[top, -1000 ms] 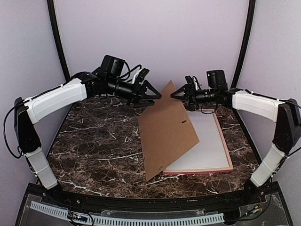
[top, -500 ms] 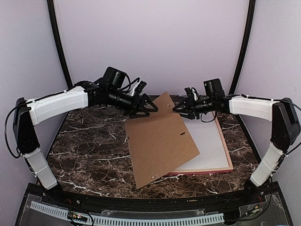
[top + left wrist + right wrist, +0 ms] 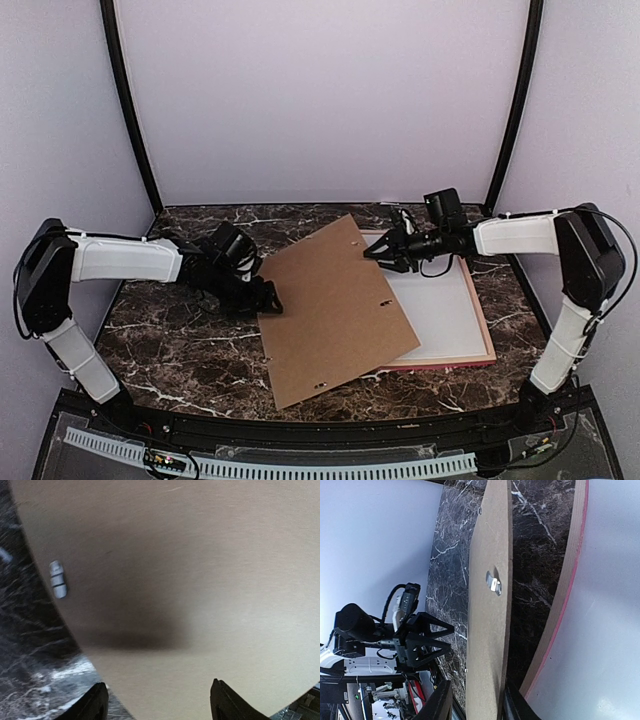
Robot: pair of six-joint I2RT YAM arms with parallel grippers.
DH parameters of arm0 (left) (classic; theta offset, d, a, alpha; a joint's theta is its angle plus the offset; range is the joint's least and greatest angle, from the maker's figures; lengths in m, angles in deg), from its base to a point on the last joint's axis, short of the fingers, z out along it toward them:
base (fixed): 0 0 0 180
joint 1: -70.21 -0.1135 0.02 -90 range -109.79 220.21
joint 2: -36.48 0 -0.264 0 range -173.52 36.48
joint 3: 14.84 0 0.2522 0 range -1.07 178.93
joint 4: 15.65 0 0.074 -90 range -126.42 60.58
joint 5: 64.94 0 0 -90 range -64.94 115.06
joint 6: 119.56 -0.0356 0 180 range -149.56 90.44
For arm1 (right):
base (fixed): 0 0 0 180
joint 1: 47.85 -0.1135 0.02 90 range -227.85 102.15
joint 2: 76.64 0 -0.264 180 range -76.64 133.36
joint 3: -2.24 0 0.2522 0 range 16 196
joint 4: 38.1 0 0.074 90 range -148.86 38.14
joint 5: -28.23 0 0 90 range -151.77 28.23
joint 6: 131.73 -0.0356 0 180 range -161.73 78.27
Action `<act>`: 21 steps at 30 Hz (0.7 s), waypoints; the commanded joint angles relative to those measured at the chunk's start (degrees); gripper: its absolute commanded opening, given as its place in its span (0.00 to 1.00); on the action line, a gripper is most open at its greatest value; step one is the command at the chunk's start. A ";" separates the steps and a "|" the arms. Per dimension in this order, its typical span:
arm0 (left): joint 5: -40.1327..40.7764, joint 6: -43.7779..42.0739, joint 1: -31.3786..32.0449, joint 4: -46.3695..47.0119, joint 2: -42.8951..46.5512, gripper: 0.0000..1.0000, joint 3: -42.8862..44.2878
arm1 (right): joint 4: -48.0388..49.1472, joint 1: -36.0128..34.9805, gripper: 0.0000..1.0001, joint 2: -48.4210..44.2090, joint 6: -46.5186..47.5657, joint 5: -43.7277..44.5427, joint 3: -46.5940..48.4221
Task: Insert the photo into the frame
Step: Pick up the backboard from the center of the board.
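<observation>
The right end effector [image 3: 380, 254] has a finger on either side of the right edge of the brown backing board [image 3: 335, 305]. From its own wrist camera it is uncertain whether the fingers are clamped on that edge. The board lies skewed: the part nearest this end effector is up in the air, clear of the frame [image 3: 487, 335], and the rest runs down to the bench [image 3: 180, 345] towards the left end effector [image 3: 266, 299]. That one's fingers stand apart and empty, just off the board's opposite edge. The frame lies flat beside and below the right end effector, filled by a white panel [image 3: 440, 310]. The photo shows in no view; it may be under the board or out of shot. The step in hand looks to be clearing the board off the frame. To do it well, the right end effector should keep its edge above the frame's rim while swinging clear, gripping squarely so the thin board neither pivots nor slips. The left should close only once the board hangs level between them.
</observation>
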 commanded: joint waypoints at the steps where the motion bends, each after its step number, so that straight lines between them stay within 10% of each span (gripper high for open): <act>1: 6.42 2.17 -2.15 -0.40 6.21 0.73 -6.26 | 7.22 -1.34 0.33 0.88 -1.78 -1.99 -0.76; 21: -4.07 6.16 -2.69 12.06 0.63 0.71 -12.85 | 8.85 -4.76 0.34 2.41 -2.72 -1.20 -2.29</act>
